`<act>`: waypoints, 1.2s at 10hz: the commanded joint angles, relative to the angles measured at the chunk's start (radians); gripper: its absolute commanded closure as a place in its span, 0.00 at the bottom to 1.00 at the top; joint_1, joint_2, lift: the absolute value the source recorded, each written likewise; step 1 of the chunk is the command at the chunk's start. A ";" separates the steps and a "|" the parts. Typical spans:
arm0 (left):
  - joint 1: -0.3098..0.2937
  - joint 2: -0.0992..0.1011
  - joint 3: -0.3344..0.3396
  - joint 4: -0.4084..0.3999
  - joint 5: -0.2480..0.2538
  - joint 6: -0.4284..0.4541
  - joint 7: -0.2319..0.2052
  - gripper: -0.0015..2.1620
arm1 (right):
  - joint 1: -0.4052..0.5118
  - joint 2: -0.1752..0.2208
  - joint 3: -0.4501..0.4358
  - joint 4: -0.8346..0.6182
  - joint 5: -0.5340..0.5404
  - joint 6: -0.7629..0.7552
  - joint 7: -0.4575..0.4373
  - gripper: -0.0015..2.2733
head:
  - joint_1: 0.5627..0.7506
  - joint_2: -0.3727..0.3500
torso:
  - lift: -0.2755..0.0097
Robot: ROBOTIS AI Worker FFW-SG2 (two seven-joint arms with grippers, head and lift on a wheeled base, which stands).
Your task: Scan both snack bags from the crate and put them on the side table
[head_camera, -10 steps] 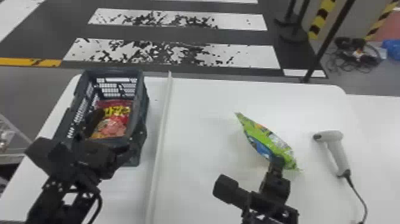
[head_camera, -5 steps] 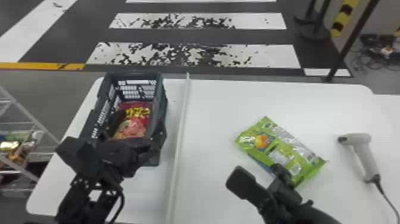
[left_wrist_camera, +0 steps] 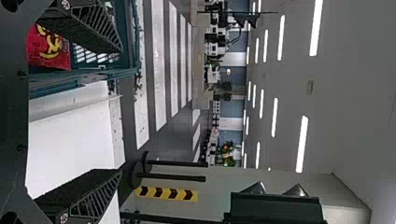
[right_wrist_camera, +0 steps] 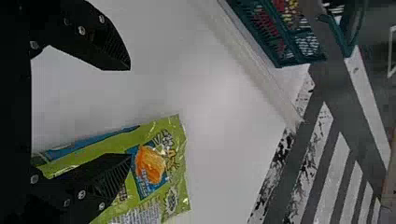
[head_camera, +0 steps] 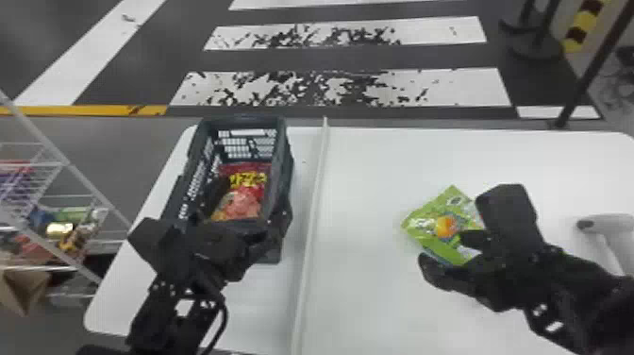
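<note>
My right gripper (head_camera: 444, 251) has moved forward over the green snack bag (head_camera: 446, 224) and now hides its right-hand part; half a second ago it was at the bag's near edge. Its fingers are spread with nothing pinched: in the right wrist view one lies over the bag, the other over the bare worktop (head_camera: 368, 283). I cannot tell whether the nearer finger touches the wrapper.

The green bag lies flat, well to the right of the white divider (head_camera: 312, 198), in the same spot as in the last frame. In the frame before that it was tipped up beside my right gripper.

My left gripper (head_camera: 253, 192) stays at the near end of the crate (head_camera: 281, 141), its fingers spread wide, one over the crate's inside and one outside its right wall. The red snack bag (head_camera: 243, 203) is still inside the crate.

My head view has turned left: the scanner (head_camera: 606, 226) now sits at the right edge, and more of the wire rack (head_camera: 70, 166) shows at the left.
</note>
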 commanded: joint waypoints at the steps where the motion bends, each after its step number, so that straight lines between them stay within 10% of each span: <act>1: -0.002 -0.001 0.000 0.002 0.000 -0.002 -0.001 0.04 | 0.030 0.022 -0.132 0.009 -0.115 -0.086 0.014 0.38 | 0.70 0.69 | 0.66; 2: -0.003 -0.002 0.000 0.006 0.000 -0.002 -0.001 0.04 | 0.036 0.044 -0.187 0.022 -0.128 -0.095 0.020 0.81 | 0.70 0.68 | 0.66; 3: -0.003 -0.005 -0.001 0.007 0.000 -0.002 -0.001 0.04 | 0.044 0.053 -0.220 0.029 -0.121 -0.086 0.022 0.99 | 0.70 0.65 | 0.66; 12: 0.009 -0.008 0.002 0.001 -0.001 -0.002 -0.001 0.04 | -0.174 0.059 -0.006 0.405 -0.019 -0.233 0.163 0.99 | 0.70 0.71 | 0.66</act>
